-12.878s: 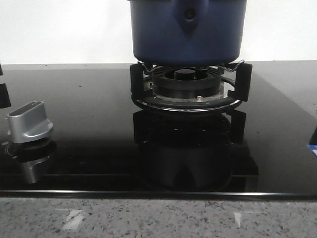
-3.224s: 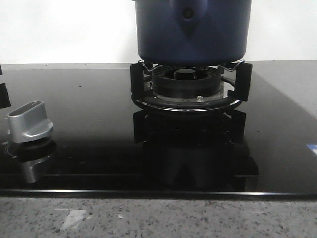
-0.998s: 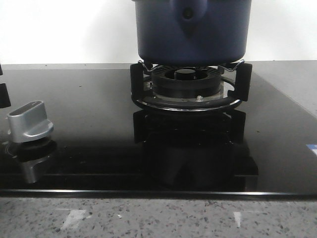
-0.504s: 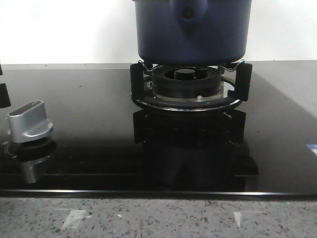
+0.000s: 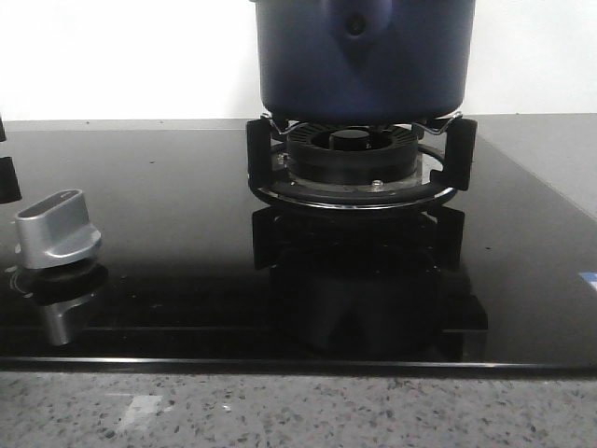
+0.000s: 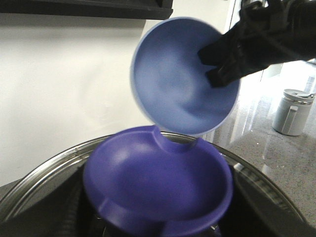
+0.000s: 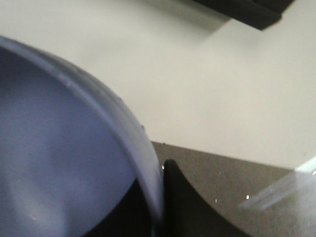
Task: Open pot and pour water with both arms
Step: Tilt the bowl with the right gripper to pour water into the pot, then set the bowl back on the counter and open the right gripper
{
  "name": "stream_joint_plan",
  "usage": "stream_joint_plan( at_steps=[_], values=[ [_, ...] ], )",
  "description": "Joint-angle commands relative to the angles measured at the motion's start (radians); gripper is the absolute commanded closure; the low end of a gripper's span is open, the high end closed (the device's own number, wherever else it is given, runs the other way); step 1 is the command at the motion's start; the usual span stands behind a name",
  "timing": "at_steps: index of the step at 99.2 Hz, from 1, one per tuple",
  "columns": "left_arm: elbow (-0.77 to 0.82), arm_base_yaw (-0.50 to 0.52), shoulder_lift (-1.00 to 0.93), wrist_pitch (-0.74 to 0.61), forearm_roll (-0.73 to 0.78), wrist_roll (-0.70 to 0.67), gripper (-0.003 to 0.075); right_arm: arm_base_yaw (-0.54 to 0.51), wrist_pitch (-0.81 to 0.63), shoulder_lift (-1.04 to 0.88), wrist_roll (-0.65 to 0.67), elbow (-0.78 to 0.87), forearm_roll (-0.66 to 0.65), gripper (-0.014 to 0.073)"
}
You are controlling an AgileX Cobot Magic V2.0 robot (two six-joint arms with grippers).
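Note:
The dark navy pot (image 5: 364, 56) stands on the gas burner (image 5: 354, 154); its top is cut off in the front view and no gripper shows there. In the left wrist view, a purple dish-shaped lid knob (image 6: 158, 173) fills the foreground, set in a steel-rimmed lid (image 6: 44, 170) held up in front of the wall. My left gripper's fingers show on both sides of the knob. Beyond it, my right gripper (image 6: 217, 61) is shut on the rim of a tilted light-blue bowl (image 6: 177, 84). The right wrist view shows that bowl (image 7: 54, 148) clamped between my black fingers (image 7: 185, 207).
A silver stove knob (image 5: 56, 229) sits on the black glass hob at the left. A grey speckled counter runs along the front edge. A pale canister (image 6: 292, 112) stands on the counter to the side. A small blue patch (image 5: 588, 278) shows at the hob's right edge.
The pot stands slightly further right than 12.9 s ago. Over the last second nothing has visibly moved in the front view.

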Motion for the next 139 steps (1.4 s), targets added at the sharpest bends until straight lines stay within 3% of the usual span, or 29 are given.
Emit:
stream_joint_plan(
  at_steps=[1, 9, 21, 32, 39, 68, 91, 101, 111, 125, 139],
  values=[
    [-0.033, -0.008, -0.023, 0.042, -0.081, -0.005, 0.0468, -0.1, -0.023, -0.105, 0.001, -0.029, 0.069, 0.0644],
    [-0.033, -0.008, -0.023, 0.044, -0.081, -0.005, 0.0468, -0.256, -0.016, -0.147, -0.066, -0.027, 0.247, 0.0669],
    [-0.033, -0.008, -0.023, 0.048, -0.081, -0.005, 0.0468, -0.523, 0.017, -0.165, -0.268, -0.027, 0.531, 0.0668],
    [-0.033, -0.008, -0.021, 0.046, -0.083, -0.005, 0.0468, -0.746, -0.001, -0.172, -0.285, 0.04, 0.787, 0.0668],
    [-0.033, -0.011, -0.015, 0.055, -0.084, -0.005, 0.0468, -0.825, -0.034, -0.181, -0.285, 0.136, 0.935, 0.0668],
    [-0.033, -0.025, -0.011, 0.066, -0.083, -0.005, 0.0468, -0.843, -0.106, -0.213, -0.285, 0.571, 0.973, 0.0668],
    [-0.033, -0.026, -0.003, 0.072, -0.099, -0.005, 0.0468, -0.843, -0.124, -0.237, -0.285, 0.656, 0.968, 0.0654],
    [-0.033, -0.058, 0.03, 0.072, -0.175, 0.026, 0.0468, -0.841, -0.116, -0.253, -0.285, 0.658, 0.982, 0.0568],
    [-0.052, -0.101, 0.081, 0.077, -0.197, 0.163, 0.0468, -0.841, -0.116, -0.278, -0.285, 0.658, 0.99, 0.0413],
    [-0.119, -0.165, 0.169, 0.077, -0.197, 0.207, 0.0468, -0.841, -0.127, -0.321, -0.285, 0.658, 0.99, 0.0221],
    [-0.21, -0.203, 0.252, 0.077, -0.197, 0.207, 0.0468, -0.828, -0.163, -0.427, -0.285, 0.658, 0.988, 0.0191]
  ],
)
